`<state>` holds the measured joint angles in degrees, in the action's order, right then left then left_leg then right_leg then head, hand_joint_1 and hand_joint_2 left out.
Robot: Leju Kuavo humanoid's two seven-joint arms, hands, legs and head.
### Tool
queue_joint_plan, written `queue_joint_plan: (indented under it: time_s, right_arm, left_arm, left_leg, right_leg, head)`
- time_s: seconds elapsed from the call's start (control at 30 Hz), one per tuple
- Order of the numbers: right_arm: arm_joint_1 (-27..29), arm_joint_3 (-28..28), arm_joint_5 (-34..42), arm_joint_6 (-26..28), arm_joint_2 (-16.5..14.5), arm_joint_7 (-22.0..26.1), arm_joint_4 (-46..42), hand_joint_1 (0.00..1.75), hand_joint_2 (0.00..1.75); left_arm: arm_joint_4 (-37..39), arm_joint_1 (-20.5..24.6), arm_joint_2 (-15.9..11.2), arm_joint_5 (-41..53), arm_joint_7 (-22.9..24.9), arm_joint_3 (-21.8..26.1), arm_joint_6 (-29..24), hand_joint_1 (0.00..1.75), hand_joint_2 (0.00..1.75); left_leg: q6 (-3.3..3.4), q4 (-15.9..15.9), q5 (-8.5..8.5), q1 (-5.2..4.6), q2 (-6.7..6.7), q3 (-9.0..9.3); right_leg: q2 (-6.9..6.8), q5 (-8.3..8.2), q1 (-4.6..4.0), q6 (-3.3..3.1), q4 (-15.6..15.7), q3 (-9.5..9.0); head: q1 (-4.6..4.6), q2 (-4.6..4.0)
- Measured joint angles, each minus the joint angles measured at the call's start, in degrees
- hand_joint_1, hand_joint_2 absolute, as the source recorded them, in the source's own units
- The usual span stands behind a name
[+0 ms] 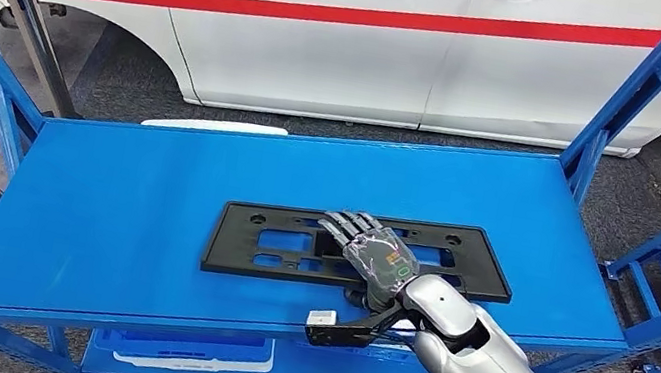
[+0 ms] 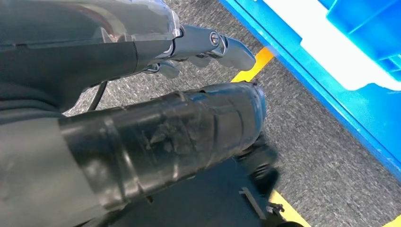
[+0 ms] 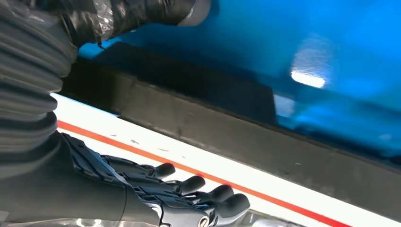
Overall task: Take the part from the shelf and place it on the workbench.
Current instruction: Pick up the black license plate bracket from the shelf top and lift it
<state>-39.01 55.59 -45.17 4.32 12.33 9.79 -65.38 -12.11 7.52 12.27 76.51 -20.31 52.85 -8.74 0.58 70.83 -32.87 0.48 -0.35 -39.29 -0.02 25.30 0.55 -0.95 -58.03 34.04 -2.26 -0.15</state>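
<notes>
A: Well, where is the part (image 1: 358,249) lying?

B: Flat on the top deck of the blue shelf (image 1: 129,214), toward its near edge and right of centre — a long black frame with rectangular cut-outs.

A: And the right robot hand (image 1: 373,255)?

B: It lies over the middle of the part in the head view, back of the hand up, fingers (image 1: 349,223) stretched forward and slightly apart across the frame. In the right wrist view the dark fingers (image 3: 198,187) reach out side by side, and the thumb sits on the other side of the part's black edge (image 3: 265,137). Whether it truly grips the part, I cannot tell.

A: The left robot hand (image 2: 156,132)?

B: It hangs low by the floor. The wrist view shows the thick dark thumb and, beyond it, silvery fingers (image 2: 222,47) curled loosely, nothing in them.

A: What about the surface and the room?

B: The deck is smooth, glossy blue metal with blue uprights at the sides. Below it a blue bin with a white label (image 1: 187,350) sits on a lower level. The floor is grey carpet (image 2: 307,142) with yellow tape lines (image 2: 250,68). Behind the shelf stands a white car with a red stripe (image 1: 331,35) — and a dark post (image 1: 28,30) at the left.
</notes>
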Motion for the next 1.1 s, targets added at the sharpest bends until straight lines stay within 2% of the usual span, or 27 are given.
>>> queue_joint_plan:
  time_s: [0.03, 0.07, 0.1, 0.17, 0.2, 0.23, 0.37, 0.43, 0.5, 0.53, 0.57, 0.6, 0.63, 0.7, 0.77, 0.83, 0.9, 0.93, 1.0, 1.03, 1.07, 1.1]
  right_arm:
    - [0.37, -0.40, -0.44, 0.25, 0.00, 0.10, 0.15, 1.21, 1.75]
    - [0.76, -0.80, -0.84, 0.42, 0.00, 0.23, 0.26, 1.28, 1.75]
    - [1.12, -1.20, -1.11, 0.51, 0.00, 0.37, 0.34, 1.35, 1.75]
    - [1.70, -2.01, -1.45, 0.63, 0.00, 0.59, 0.45, 1.54, 1.75]
    - [1.89, -2.38, -1.56, 0.69, 0.02, 0.64, 0.51, 1.62, 1.75]
    - [2.05, -2.71, -1.67, 0.77, 0.05, 0.68, 0.58, 1.67, 1.75]
    - [2.79, -3.82, -2.04, 1.38, 0.16, 0.80, 0.67, 1.74, 1.75]
    - [3.13, -4.48, -2.27, 1.74, 0.26, 0.84, 0.64, 1.75, 1.75]
    - [3.58, -5.06, -2.99, 2.35, 0.33, 0.79, 0.56, 1.75, 1.75]
    - [3.96, -5.33, -3.56, 2.78, 0.37, 0.72, 0.45, 1.75, 1.75]
    - [4.38, -5.62, -4.16, 3.21, 0.43, 0.63, 0.28, 1.75, 1.75]
    - [4.75, -5.96, -4.73, 3.57, 0.51, 0.54, 0.01, 1.75, 1.75]
    - [5.07, -6.30, -5.16, 3.83, 0.61, 0.49, -0.30, 1.75, 1.75]
    - [5.71, -7.24, -5.93, 4.28, 0.92, 0.38, -1.20, 1.75, 1.75]
    - [6.58, -8.41, -6.81, 5.06, 1.52, 0.13, -2.52, 1.75, 1.75]
    - [7.67, -9.57, -8.69, 6.61, 2.38, -0.43, -4.31, 1.75, 1.75]
    - [8.76, -10.50, -11.58, 8.39, 3.33, -1.42, -6.37, 1.75, 1.75]
    - [9.21, -10.85, -13.08, 9.10, 3.70, -1.99, -7.39, 1.75, 1.75]
    - [10.10, -11.35, -16.50, 10.30, 4.28, -3.31, -9.57, 1.75, 1.75]
    - [10.55, -11.43, -18.32, 10.77, 4.46, -3.88, -10.57, 1.75, 1.75]
    - [10.99, -11.46, -19.99, 11.15, 4.63, -4.39, -11.48, 1.75, 1.75]
    - [11.41, -11.46, -21.47, 11.42, 4.78, -4.82, -12.32, 1.75, 1.75]
  left_arm:
    - [0.00, -0.12, -0.01, -0.02, 0.00, 0.00, 0.00, 0.00, 0.00]
    - [0.00, -0.22, -0.03, -0.03, 0.00, 0.00, 0.00, 0.00, 0.00]
    - [0.00, -0.27, -0.05, -0.04, 0.00, 0.00, -0.01, 0.00, 0.00]
    - [0.00, -0.24, -0.09, -0.04, 0.00, -0.01, -0.02, 0.00, 0.00]
    - [0.00, -0.19, -0.10, -0.05, -0.01, -0.01, -0.02, 0.00, 0.00]
    - [0.00, -0.16, -0.10, -0.05, -0.01, -0.02, -0.02, 0.00, 0.00]
    - [-0.01, -0.30, -0.09, -0.06, 0.02, -0.04, -0.04, 0.00, 0.00]
    - [-0.01, -0.24, -0.09, -0.06, 0.01, -0.04, -0.04, 0.00, 0.00]
    - [-0.01, -0.22, -0.10, -0.09, 0.00, -0.04, -0.04, 0.00, 0.00]
    - [0.00, -0.25, -0.10, -0.12, 0.00, -0.04, -0.04, 0.00, 0.00]
    - [0.00, -0.29, -0.10, -0.15, 0.00, -0.04, -0.04, 0.00, 0.00]
    - [0.00, -0.31, -0.10, -0.19, 0.00, -0.04, -0.04, 0.00, 0.00]
    - [0.00, -0.32, -0.10, -0.26, -0.01, -0.04, -0.05, 0.00, 0.00]
    - [0.00, -0.29, -0.10, -0.52, -0.04, -0.04, -0.10, 0.00, 0.00]
    - [0.00, -0.31, -0.10, -0.84, -0.09, -0.03, -0.20, 0.00, 0.00]
    - [0.00, -0.40, -0.10, -1.09, -0.15, -0.02, -0.31, 0.00, 0.00]
    - [0.00, -0.53, -0.13, -1.29, -0.22, -0.02, -0.40, 0.00, 0.00]
    - [0.00, -0.57, -0.14, -1.35, -0.26, -0.02, -0.45, 0.00, 0.00]
    - [0.00, -0.63, -0.14, -1.49, -0.28, -0.01, -0.55, 0.00, 0.00]
    - [0.00, -0.66, -0.15, -1.55, -0.28, -0.01, -0.61, 0.00, 0.00]
    - [0.00, -0.69, -0.16, -1.64, -0.28, 0.00, -0.66, 0.00, 0.00]
    - [0.00, -0.72, -0.18, -1.73, -0.28, 0.00, -0.73, 0.00, 0.00]
  left_leg:
    - [-0.07, 2.75, -0.80, 0.03, 0.00, -1.25]
    - [-0.11, 3.66, -0.55, 0.05, 0.01, -1.64]
    - [-0.09, 2.00, 0.87, 0.08, 0.01, -0.79]
    - [0.08, -5.52, 4.38, 0.14, 0.03, 3.04]
    - [0.24, -8.85, 5.49, 0.14, 0.02, 4.70]
    - [0.40, -10.80, 5.92, 0.10, 0.00, 5.64]
    - [1.50, -11.93, 6.38, -0.10, -0.01, 5.92]
    - [2.05, -12.31, 6.71, 0.09, 0.08, 5.98]
    - [2.23, -12.33, 6.75, 0.06, 0.15, 5.93]
    - [2.26, -12.33, 6.74, 0.01, 0.17, 5.92]
    - [2.30, -12.32, 6.71, -0.01, 0.15, 5.94]
    - [2.32, -12.31, 6.67, -0.02, 0.11, 6.00]
    - [2.30, -12.31, 6.61, -0.02, 0.06, 6.11]
    - [2.11, -12.21, 6.42, -0.16, -0.07, 6.26]
    - [1.69, -12.14, 6.35, -0.33, -0.15, 6.08]
    - [1.19, -12.18, 6.31, -0.34, -0.17, 5.93]
    - [0.72, -10.82, 5.12, -0.27, -0.09, 5.38]
    - [0.53, -8.89, 3.82, -0.26, -0.04, 4.55]
    - [0.27, -1.60, 0.17, -0.19, 0.00, 1.24]
    - [0.17, 2.00, -1.07, -0.17, 0.00, -0.48]
    - [0.08, 4.51, -1.62, -0.14, 0.01, -1.76]
    - [0.03, 4.56, -0.83, -0.10, 0.01, -1.93]
  right_leg:
    - [-0.02, 0.02, -0.04, -0.03, -0.05, 0.01]
    - [-0.01, 0.05, -0.06, -0.05, -0.14, 0.02]
    - [0.02, 0.10, -0.06, -0.03, -0.27, 0.02]
    - [0.09, 0.32, -0.08, 0.20, -0.67, 0.07]
    - [0.14, 0.46, -0.17, 0.43, -0.95, 0.18]
    - [0.17, 0.52, -0.26, 0.70, -1.13, 0.30]
    - [0.24, 0.71, -0.24, 1.86, -1.45, 0.64]
    - [0.24, 3.13, -0.09, 2.40, -4.99, 2.27]
    - [0.20, 6.78, 0.07, 2.83, -12.32, 5.66]
    - [0.20, 7.84, 0.14, 2.95, -15.58, 7.21]
    - [0.20, 7.86, 0.18, 2.99, -17.11, 7.96]
    - [0.19, 6.77, 0.20, 2.95, -16.42, 7.65]
    - [0.19, 4.91, 0.21, 2.84, -13.73, 6.37]
    - [0.17, 1.38, 0.07, 2.43, -5.74, 2.54]
    - [0.21, 0.44, -0.22, 2.00, -1.41, 0.58]
    - [0.29, 0.55, -0.30, 1.56, -0.90, 0.47]
    - [0.25, 0.33, -0.06, 0.88, -0.42, 0.24]
    - [0.22, 0.23, 0.08, 0.53, -0.21, 0.13]
    - [0.17, 0.29, 0.00, 0.11, -0.23, 0.09]
    - [0.17, 0.37, -0.05, 0.00, -0.31, 0.10]
    - [0.17, 0.46, -0.08, -0.06, -0.41, 0.09]
    - [0.19, 0.57, -0.08, -0.08, -0.56, 0.07]
  head:
    - [-0.01, 0.00]
    - [-0.01, 0.00]
    - [0.00, 0.00]
    - [0.00, 0.00]
    - [-0.01, 0.00]
    - [-0.03, 0.00]
    - [-0.06, 0.00]
    - [-0.12, 0.00]
    - [-0.15, 0.00]
    - [-0.14, 0.00]
    - [-0.14, 0.00]
    - [-0.14, 0.00]
    - [-0.14, 0.00]
    - [-0.15, 0.00]
    - [-0.12, 0.00]
    - [-0.08, 0.00]
    - [-0.09, 0.00]
    - [-0.09, 0.00]
    - [-0.08, 0.00]
    - [-0.08, 0.00]
    - [-0.08, 0.00]
    - [-0.08, 0.00]
